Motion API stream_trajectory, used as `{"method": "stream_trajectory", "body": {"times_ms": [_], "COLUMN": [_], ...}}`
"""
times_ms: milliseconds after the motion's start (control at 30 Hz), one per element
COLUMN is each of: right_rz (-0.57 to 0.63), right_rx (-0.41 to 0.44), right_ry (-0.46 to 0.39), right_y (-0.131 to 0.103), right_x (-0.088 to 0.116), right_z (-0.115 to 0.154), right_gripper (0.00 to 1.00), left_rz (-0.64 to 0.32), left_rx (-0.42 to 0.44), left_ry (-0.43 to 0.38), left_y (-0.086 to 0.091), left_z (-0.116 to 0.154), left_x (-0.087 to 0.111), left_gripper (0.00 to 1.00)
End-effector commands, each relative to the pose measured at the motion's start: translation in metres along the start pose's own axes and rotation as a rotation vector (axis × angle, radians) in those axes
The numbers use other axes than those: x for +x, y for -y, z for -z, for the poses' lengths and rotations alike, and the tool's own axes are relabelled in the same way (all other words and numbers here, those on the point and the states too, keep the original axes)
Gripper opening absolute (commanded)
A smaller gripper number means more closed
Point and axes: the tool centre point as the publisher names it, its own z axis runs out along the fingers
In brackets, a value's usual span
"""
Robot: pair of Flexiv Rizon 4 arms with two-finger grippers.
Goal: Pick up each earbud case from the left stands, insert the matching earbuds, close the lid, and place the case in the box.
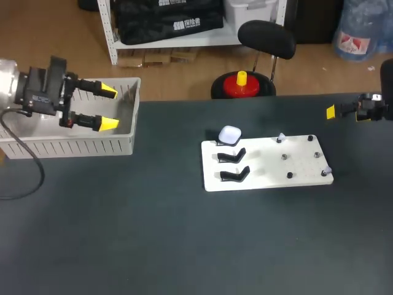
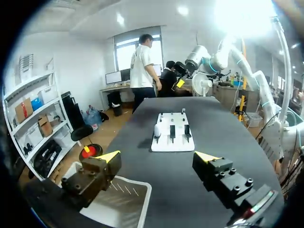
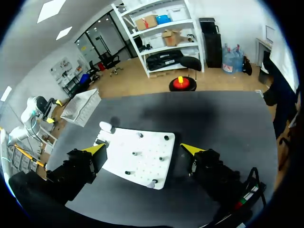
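Observation:
A white earbud case [image 1: 230,134] sits on the far stand at the left end of the white board [image 1: 267,178]. Two black stands [image 1: 233,165] nearer me are empty. Small pale earbuds [image 1: 282,136] sit on pegs at the board's right side. My left gripper [image 1: 105,108] hangs open over the grey box [image 1: 67,146], empty. In the left wrist view the left gripper [image 2: 159,159] has the board [image 2: 172,142] and the case [image 2: 157,130] well ahead of it. My right gripper [image 1: 334,112] is at the table's far right; in its own view the right gripper [image 3: 144,148] stands open above the board [image 3: 137,166].
The grey box stands at the table's far left edge, with its right part under my left gripper. Dark tabletop [image 1: 153,233] lies bare in front of the board. A pale earbud [image 3: 151,183] sits on the board's near corner under the right gripper.

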Motion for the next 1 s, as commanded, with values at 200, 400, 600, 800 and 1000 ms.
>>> {"method": "stream_trajectory", "body": {"times_ms": [200, 400, 600, 800, 1000], "right_rz": [0.000, 0.000, 0.000, 0.000, 0.000], "right_rx": [-0.001, -0.001, -0.001, -0.001, -0.001], "right_ry": [0.000, 0.000, 0.000, 0.000, 0.000], "right_y": [0.000, 0.000, 0.000, 0.000, 0.000], "right_x": [0.000, 0.000, 0.000, 0.000, 0.000], "right_z": [-0.001, -0.001, -0.001, -0.001, -0.001], "right_gripper": [1.00, 1.00, 1.00, 1.00, 1.00], "left_rz": [-0.007, -0.013, -0.018, 0.016, 0.025], "left_rx": [0.044, 0.066, 0.097, 0.093, 0.099], "left_ry": [0.003, -0.019, 0.013, 0.044, 0.043], "left_y": [-0.006, -0.004, -0.003, -0.003, -0.002], "left_z": [-0.071, -0.111, -0.144, -0.172, -0.175], "left_x": [-0.007, -0.013, -0.011, -0.013, -0.014], "left_gripper": [1.00, 1.00, 1.00, 1.00, 1.00]}}
